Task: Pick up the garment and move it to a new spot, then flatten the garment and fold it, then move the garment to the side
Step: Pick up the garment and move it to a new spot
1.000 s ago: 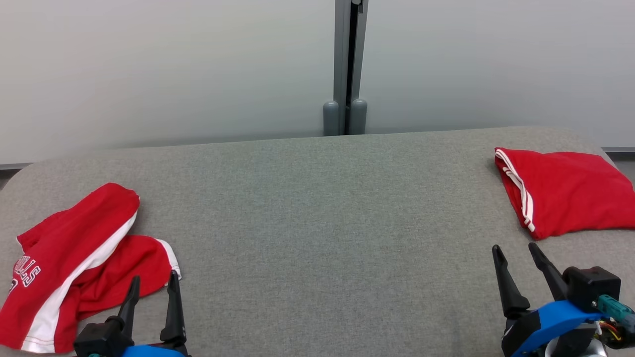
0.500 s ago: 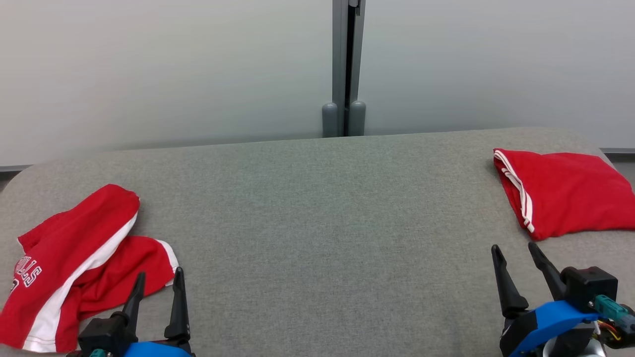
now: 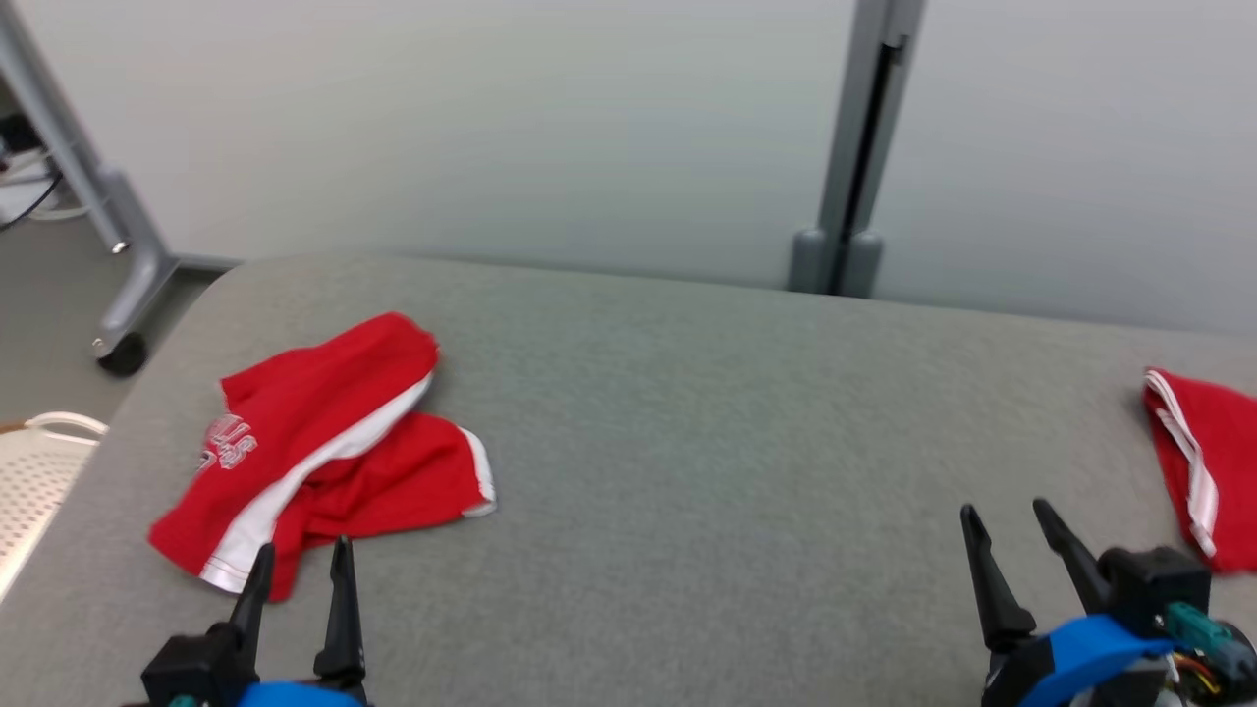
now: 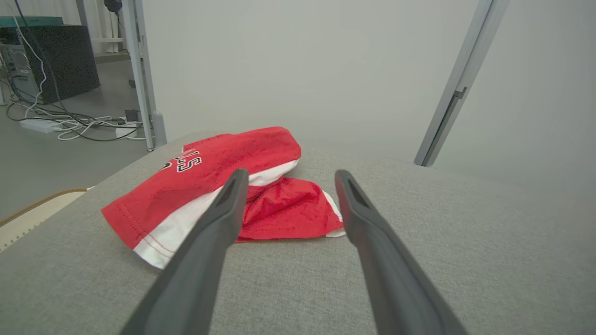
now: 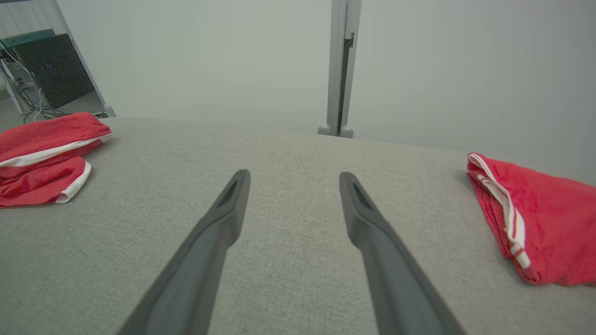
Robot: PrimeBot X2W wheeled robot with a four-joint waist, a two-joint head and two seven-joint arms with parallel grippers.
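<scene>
A crumpled red garment with a white side stripe and white lettering lies on the left part of the grey padded table. My left gripper stands open just short of its near edge, fingers pointing at it with nothing between them. The left wrist view shows the garment straight ahead of the open left gripper. My right gripper is open over bare table at the lower right. From the right wrist, the garment lies far left of the open right gripper.
A folded red garment with white trim lies at the table's right end. A grey post rises behind the table. Off the left end stand a wheeled frame leg, a white perforated object and floor cables.
The head camera has swung left, so everything sits further right in the picture. Neither garment has moved on the table, and both grippers stay open.
</scene>
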